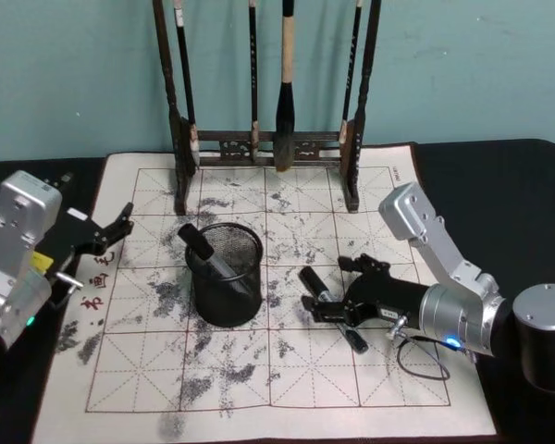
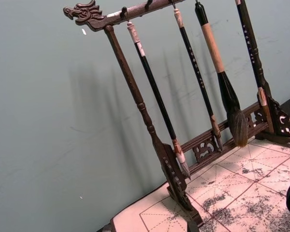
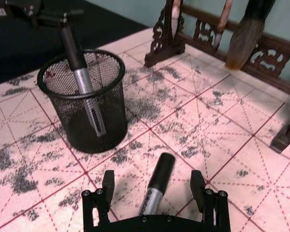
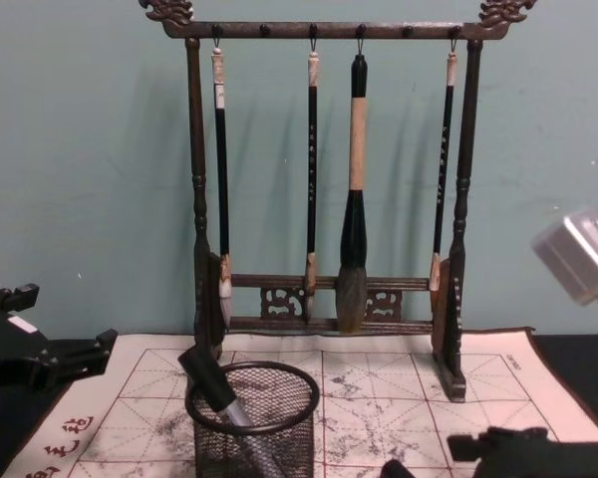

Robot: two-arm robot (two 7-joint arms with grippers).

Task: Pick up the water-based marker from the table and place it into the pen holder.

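Right pincer spread astride marker | pen holder near | rack behind

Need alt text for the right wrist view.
The right claw, open, straddles a black-and-silver marker lying on the gridded mat. Behind stands the mesh pen holder with another marker leaning inside, then the brush rack.

Right gripper low over the gridded, ink-stained mat, jaws spread to either side of a black-capped silver marker lying flat between them, untouched. Nearby, a second marker leans in the black mesh pen holder. Behind, the brush rack; beyond the mat, dark counter.
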